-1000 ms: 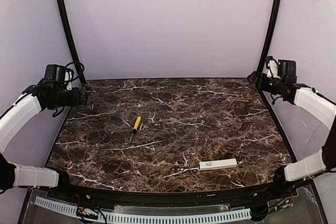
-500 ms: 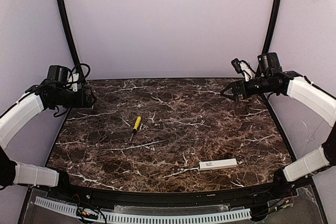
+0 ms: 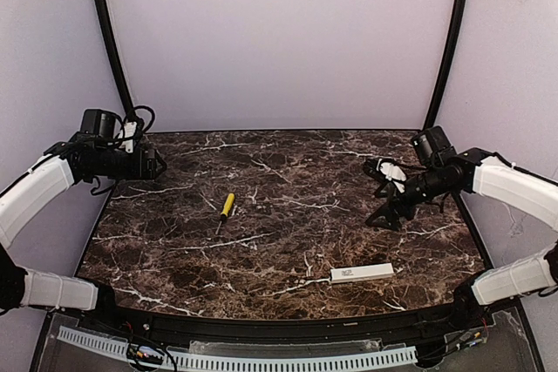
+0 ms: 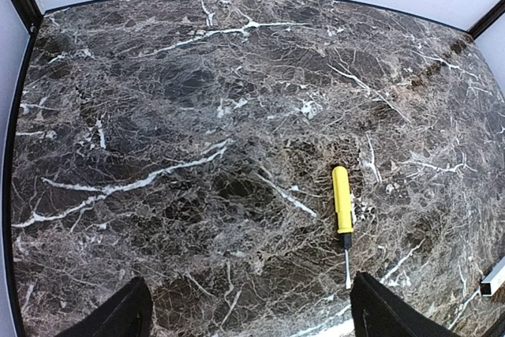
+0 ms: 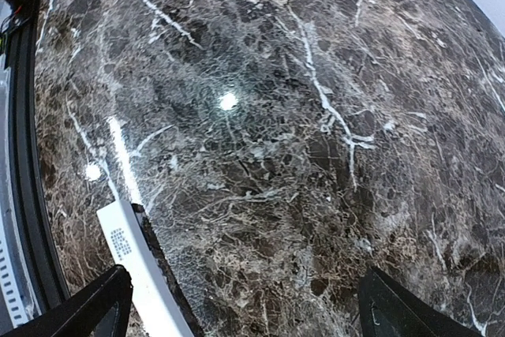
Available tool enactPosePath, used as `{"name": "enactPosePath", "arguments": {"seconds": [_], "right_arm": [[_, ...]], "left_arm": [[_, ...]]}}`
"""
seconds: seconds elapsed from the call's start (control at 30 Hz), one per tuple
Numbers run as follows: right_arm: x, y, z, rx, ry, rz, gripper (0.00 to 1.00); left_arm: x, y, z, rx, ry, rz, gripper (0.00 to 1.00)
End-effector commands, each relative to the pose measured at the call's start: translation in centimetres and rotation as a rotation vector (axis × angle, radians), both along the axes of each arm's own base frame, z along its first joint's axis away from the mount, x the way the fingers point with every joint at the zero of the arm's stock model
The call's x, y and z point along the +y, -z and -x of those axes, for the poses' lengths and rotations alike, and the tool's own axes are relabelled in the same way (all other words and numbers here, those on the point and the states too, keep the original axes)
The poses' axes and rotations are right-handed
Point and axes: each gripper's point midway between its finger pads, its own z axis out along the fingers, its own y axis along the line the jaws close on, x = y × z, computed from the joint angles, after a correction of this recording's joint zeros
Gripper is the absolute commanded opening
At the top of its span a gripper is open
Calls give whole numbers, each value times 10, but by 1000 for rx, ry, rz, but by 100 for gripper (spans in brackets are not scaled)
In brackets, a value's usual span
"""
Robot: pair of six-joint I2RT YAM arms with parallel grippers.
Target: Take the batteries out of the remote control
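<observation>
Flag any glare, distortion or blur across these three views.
Top external: soft, even light, no glare on the marble table. Left wrist: the wide-angle lens bows the table's far edge, and the screwdriver is in focus. Right wrist: bright lamp reflections spot the marble, the remote control is crisp, and the table's edge curves here too.

Remote control [image 5: 130, 258] cropped at right-wrist view's bottom edge

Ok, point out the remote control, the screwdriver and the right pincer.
remote control [image 3: 362, 273], top external view, middle of its white body.
screwdriver [image 4: 342, 199], left wrist view, its yellow handle.
right pincer [image 5: 243, 274], right wrist view, midway between open fingertips.
</observation>
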Motion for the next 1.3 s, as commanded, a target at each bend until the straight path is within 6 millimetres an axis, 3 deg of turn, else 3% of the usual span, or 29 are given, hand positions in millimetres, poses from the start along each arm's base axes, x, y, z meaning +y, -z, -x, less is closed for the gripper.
{"name": "enactPosePath", "arguments": {"seconds": [0.0,0.27,0.57,0.8,1.0,1.27], "right_arm": [[11,12,23,-30,-146,32,98],[30,57,71,81,-290,125,99],[45,82,107,112,-442,190,98],[39,115,109,108,-451,303,99],[33,129,109,69,-446,349,96],[24,141,102,-12,-430,405,80]], "left_arm": [[-6,-1,5,-13,32,6,87],[-9,-1,6,-17,42,-5,86],[-10,-2,9,-24,42,-21,84],[-11,1,9,-20,47,-34,84],[-11,1,9,-21,49,-40,83],[-11,3,8,-17,49,-45,83]]}}
